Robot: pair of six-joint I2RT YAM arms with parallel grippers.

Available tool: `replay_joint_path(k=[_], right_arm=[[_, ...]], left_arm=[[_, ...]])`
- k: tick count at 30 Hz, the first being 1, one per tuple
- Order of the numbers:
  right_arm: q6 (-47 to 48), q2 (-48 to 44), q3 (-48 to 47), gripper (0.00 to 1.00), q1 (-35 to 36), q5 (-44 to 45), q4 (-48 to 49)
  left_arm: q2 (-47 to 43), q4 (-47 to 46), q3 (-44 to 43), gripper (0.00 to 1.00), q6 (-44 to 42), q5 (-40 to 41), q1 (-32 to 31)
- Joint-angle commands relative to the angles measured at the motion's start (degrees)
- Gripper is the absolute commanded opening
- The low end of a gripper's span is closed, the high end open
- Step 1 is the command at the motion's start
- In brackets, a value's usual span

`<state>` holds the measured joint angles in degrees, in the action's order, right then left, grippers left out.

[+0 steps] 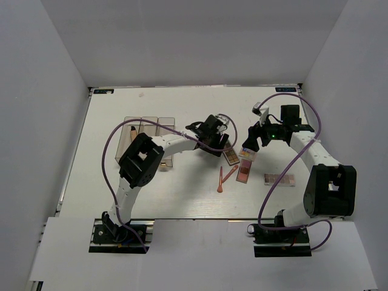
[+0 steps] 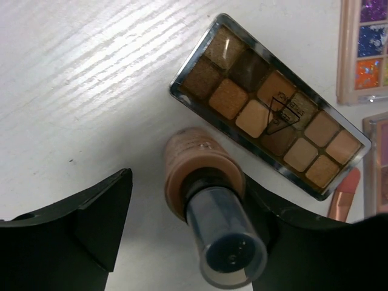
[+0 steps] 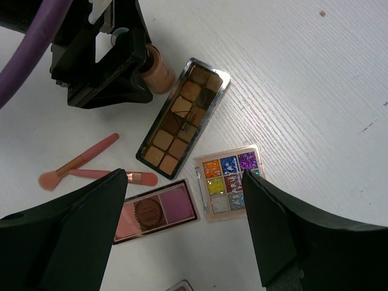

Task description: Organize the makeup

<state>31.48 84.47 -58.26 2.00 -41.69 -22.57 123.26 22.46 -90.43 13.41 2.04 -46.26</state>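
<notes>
Your left claw (image 2: pixel 189 206) stands released, straddling the beige bottle (image 2: pixel 200 167), which lies nearer one finger. Your right claw (image 3: pixel 185 179) hangs released above the multicolour palette (image 3: pixel 229 182).

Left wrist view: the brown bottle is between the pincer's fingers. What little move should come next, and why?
Probably closing the left pincer on the beige bottle. It sits between the fingers, but a gap shows beside one finger, so it looks not yet gripped. Gripped, it could then be lifted toward the clear organizer.
</notes>
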Motion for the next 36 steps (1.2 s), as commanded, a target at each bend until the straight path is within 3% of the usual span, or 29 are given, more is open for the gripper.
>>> replay_joint_path(k=[1, 13, 20, 27, 36], right_arm=[[-0.46, -1.76, 0.52, 0.82, -0.15, -0.23, 1.03], [-0.46, -1.76, 0.69, 0.82, -0.15, -0.41, 1.03], [-0.37, -1.85, 0.78, 0.82, -0.07, -0.41, 1.03], [-0.37, -1.85, 0.78, 0.82, -0.07, -0.50, 1.03], [-0.37, -1.94, 0.78, 0.82, -0.15, -0.50, 0.77]], left_arm=[[-2.15, -0.13, -1.85, 0.76, 0.48, 2.44, -0.23], [-3.47, -2.59, -2.73, 0.77, 0.74, 0.59, -0.23], [-3.82, -3.03, -3.96, 0.72, 1.18, 0.42, -0.23], [-3.91, -2.33, -4.66, 0.58, 1.18, 0.33, -0.23], [-8.56, -0.49, -4.40, 0.14, 1.44, 1.65, 0.38]])
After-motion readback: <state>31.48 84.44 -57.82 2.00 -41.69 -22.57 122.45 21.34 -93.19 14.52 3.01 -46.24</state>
